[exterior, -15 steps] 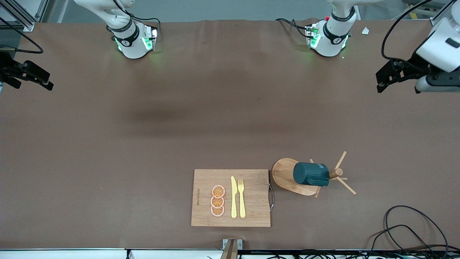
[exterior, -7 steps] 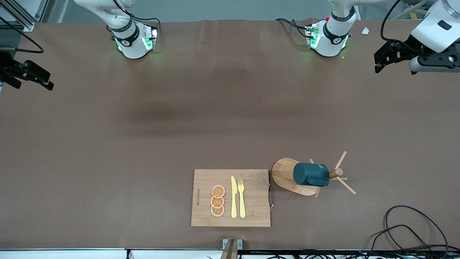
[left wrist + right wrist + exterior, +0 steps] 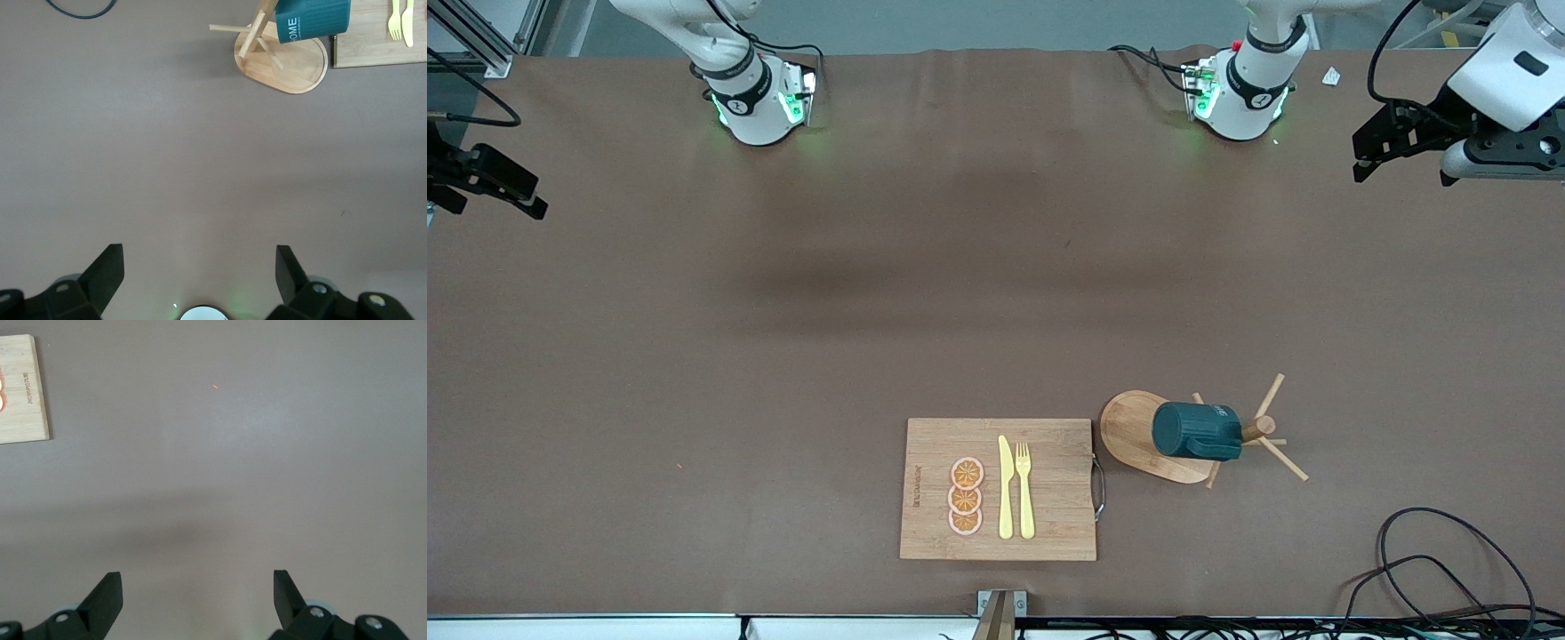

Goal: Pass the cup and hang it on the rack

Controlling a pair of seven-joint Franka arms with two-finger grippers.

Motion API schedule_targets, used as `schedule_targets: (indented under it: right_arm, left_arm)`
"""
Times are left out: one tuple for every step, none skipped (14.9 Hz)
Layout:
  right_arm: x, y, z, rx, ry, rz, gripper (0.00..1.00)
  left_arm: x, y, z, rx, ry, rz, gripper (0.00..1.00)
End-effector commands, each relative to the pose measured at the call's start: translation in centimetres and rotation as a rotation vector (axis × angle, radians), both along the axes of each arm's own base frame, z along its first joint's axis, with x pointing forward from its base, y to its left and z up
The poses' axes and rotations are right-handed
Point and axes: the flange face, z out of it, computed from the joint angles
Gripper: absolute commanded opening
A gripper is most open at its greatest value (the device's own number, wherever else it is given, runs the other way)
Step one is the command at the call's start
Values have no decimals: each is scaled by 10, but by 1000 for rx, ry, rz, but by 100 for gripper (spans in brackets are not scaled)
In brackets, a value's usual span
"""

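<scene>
The dark teal cup (image 3: 1197, 431) hangs on a peg of the bamboo rack (image 3: 1129, 427), over its oval base, near the front camera toward the left arm's end of the table. The left wrist view shows the cup (image 3: 313, 19) and the rack (image 3: 293, 63) far from the fingers. My left gripper (image 3: 1360, 160) hovers open and empty over the table's edge at the left arm's end, well away from the rack. My right gripper (image 3: 535, 197) hovers open and empty over the table's edge at the right arm's end. Only bare table shows between the jaws of the left gripper (image 3: 200, 252) and the right gripper (image 3: 197, 577).
A wooden cutting board (image 3: 925, 444) lies beside the rack, toward the right arm's end. It carries a yellow knife (image 3: 1005, 489), a yellow fork (image 3: 1024, 489) and orange slices (image 3: 966, 496). Black cables (image 3: 1432, 560) loop at the table corner near the front camera.
The left arm has moved its gripper back toward the robots' side of the table. The right gripper has drifted slightly outward. Cup and rack have not moved.
</scene>
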Motion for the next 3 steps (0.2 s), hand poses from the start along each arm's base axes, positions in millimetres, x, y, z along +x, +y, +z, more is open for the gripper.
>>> schedule_targets:
  right_arm:
    - [-1,-3,5,-8,6,-16,100]
    - [0,-5,4,-11,11,-12,100]
    - [0,-10,4,-17,11,-14,100]
  left_arm:
    - [0,3,4,-9,-13,13,100]
    - [1,3,2,-9,-10,15,100]
    - [1,3,3,-9,-11,15,100]
